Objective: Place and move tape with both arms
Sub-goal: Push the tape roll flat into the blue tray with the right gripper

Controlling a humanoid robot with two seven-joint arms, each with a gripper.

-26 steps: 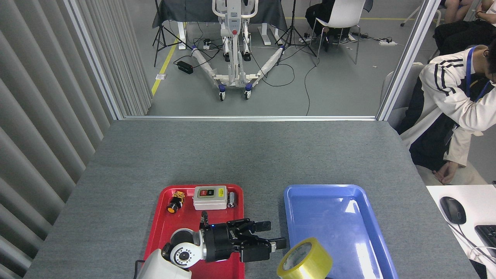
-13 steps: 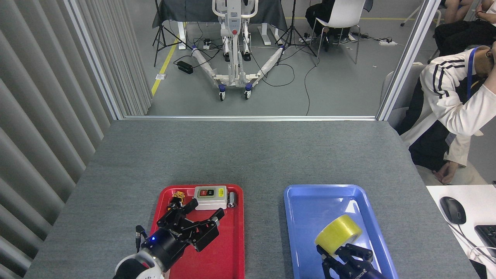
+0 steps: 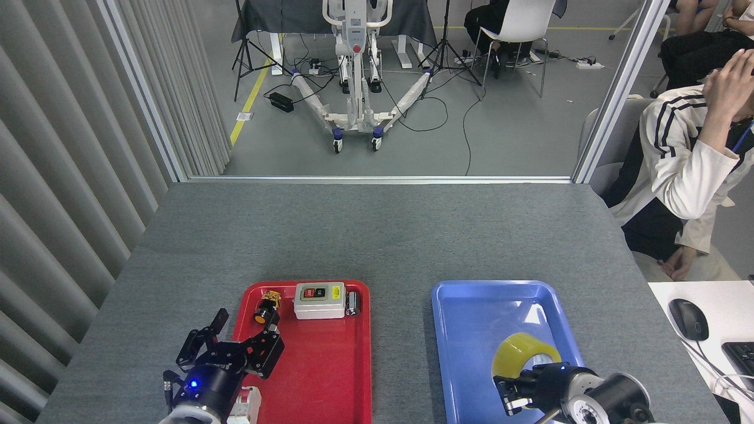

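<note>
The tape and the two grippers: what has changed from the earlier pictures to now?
The tape went from the near gap between the trays into the blue tray, carried by the right gripper, which is at it now. The left gripper, empty and open, drew back left to the red tray's edge. Switch box and trays stayed.

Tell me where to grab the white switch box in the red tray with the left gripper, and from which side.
Grip the switch box across its two long sides, coming straight down from above. It lies flat at the red tray's far end, and a small part crowds each short end. The left gripper is open nearby.
</note>
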